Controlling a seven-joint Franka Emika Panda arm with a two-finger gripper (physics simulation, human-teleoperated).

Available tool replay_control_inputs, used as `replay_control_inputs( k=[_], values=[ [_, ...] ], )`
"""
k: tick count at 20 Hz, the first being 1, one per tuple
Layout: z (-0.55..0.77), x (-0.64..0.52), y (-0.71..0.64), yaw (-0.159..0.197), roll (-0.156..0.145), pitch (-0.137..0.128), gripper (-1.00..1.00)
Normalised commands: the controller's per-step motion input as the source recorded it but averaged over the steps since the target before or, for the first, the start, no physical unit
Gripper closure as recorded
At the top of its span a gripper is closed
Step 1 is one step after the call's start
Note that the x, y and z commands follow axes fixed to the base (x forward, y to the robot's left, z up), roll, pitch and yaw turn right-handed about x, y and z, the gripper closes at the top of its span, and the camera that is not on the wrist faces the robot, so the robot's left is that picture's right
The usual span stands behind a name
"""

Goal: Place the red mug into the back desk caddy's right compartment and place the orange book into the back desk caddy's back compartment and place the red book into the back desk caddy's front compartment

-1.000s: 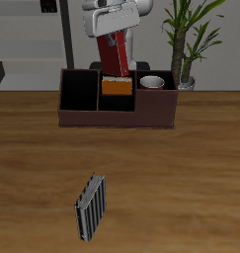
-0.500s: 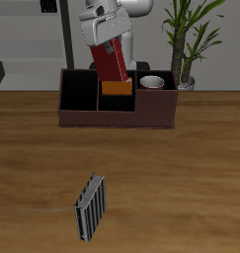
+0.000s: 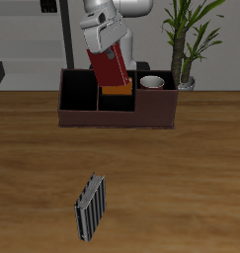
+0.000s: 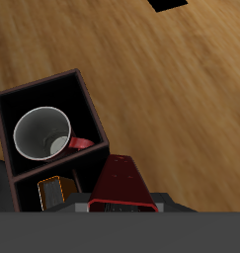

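Observation:
My gripper (image 3: 106, 47) is shut on the red book (image 3: 112, 67) and holds it tilted above the middle of the back desk caddy (image 3: 117, 117). The book's lower end hangs just over the caddy's middle sections. The book also shows in the wrist view (image 4: 121, 183). The orange book (image 3: 117, 89) stands in the caddy's back compartment, partly hidden behind the red book; it also shows in the wrist view (image 4: 54, 190). The red mug (image 3: 152, 82) stands upright in the caddy's right compartment, with its white inside (image 4: 42, 133) and handle visible.
A grey-and-black striped book (image 3: 90, 208) stands on the wooden table near the front edge. A potted plant (image 3: 186, 44) stands behind the caddy's mug end. The caddy's taller-walled end section (image 3: 79, 91) looks dark inside.
The gripper has tilted the red book and lowered it a little toward the caddy. The mug, the orange book and the striped book have not moved.

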Motion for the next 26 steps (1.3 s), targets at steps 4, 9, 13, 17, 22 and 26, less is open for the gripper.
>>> replay_control_inputs(
  k=[4, 9, 13, 17, 22, 26],
  values=[
    [-0.13, 0.09, 0.04, 0.092, -0.014, 0.023, 1.00],
    [-0.17, 0.04, 0.08, 0.079, -0.012, 0.016, 1.00],
    [-0.05, -0.01, 0.02, 0.055, -0.002, -0.005, 1.00],
    [-0.17, 0.00, -0.08, 0.189, 0.018, -0.029, 1.00],
    [-0.15, -0.01, -0.08, 0.047, 0.016, 0.040, 1.00],
    [-0.27, 0.04, 0.07, 0.066, 0.026, 0.043, 1.00]
  ],
)
